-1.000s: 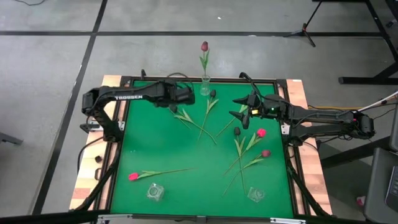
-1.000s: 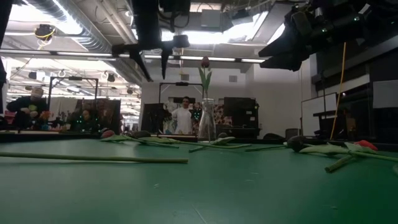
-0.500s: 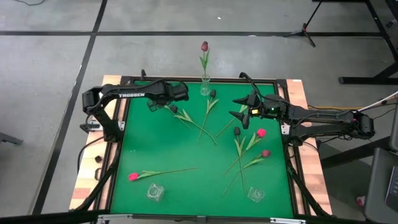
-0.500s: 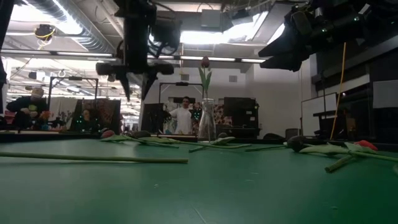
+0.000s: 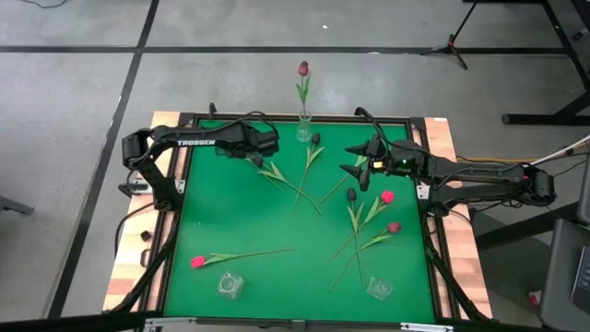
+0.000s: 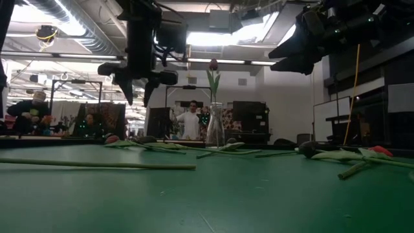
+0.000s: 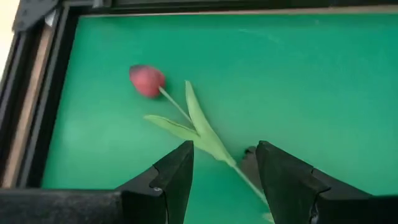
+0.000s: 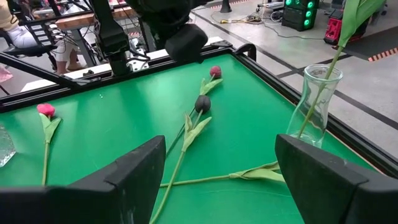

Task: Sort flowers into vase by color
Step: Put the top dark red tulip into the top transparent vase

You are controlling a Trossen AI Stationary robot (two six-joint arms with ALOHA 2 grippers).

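Several tulips lie flat on the green mat [image 5: 240,221]. One mauve tulip [image 7: 147,81] lies at the far left, its stem [image 5: 288,183] running toward the middle. My left gripper [image 7: 224,150] hangs open above that stem, a finger on either side, well clear of the mat [image 6: 136,97]. A dark tulip [image 5: 315,138] lies beside it. One mauve tulip [image 5: 302,69] stands in the far glass vase [image 5: 304,129]. A pink-red tulip [image 5: 196,262] lies near left. My right gripper [image 5: 356,159] waits open, high at the far right [image 8: 221,158].
A dark [image 5: 351,195], a pink-red [image 5: 387,196] and a mauve tulip [image 5: 395,227] lie crossed at the right. Two empty glass vases [image 5: 230,285] [image 5: 378,289] stand at the near edge. A raised dark frame [image 5: 184,184] borders the mat. People stand in the room beyond [image 6: 189,123].
My left gripper has sunk toward the mat and gone a little toward the table's left edge, rolling about its own axis, until it came over the mauve tulip's stem. It has slowed almost to a stop. The flowers have not moved.
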